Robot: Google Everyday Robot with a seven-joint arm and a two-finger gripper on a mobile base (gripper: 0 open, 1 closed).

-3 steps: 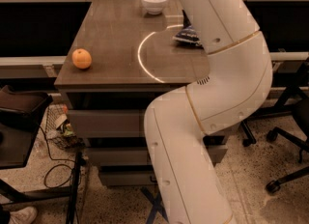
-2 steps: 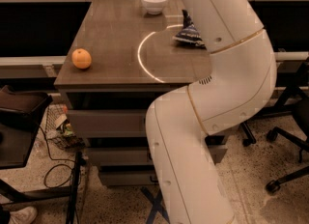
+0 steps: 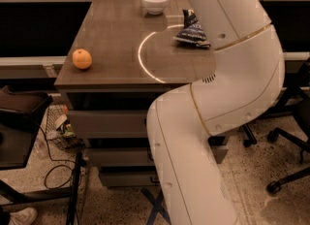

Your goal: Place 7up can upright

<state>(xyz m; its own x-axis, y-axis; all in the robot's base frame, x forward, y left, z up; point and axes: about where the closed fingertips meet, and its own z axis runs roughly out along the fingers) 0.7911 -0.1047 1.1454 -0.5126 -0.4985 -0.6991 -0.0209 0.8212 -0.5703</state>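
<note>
The 7up can does not show in the camera view; it is hidden or out of view. My gripper is out of view too: only my white arm shows, rising from the bottom and bending over the right side of the brown table toward the top edge of the view.
An orange lies near the table's left front corner. A white bowl stands at the back. A dark blue chip bag lies at the right beside my arm. Drawers sit under the table; office chair bases stand on the floor at right.
My arm has shifted slightly to the right, uncovering a little more of the chip bag. The orange, bowl and bag have not moved.
</note>
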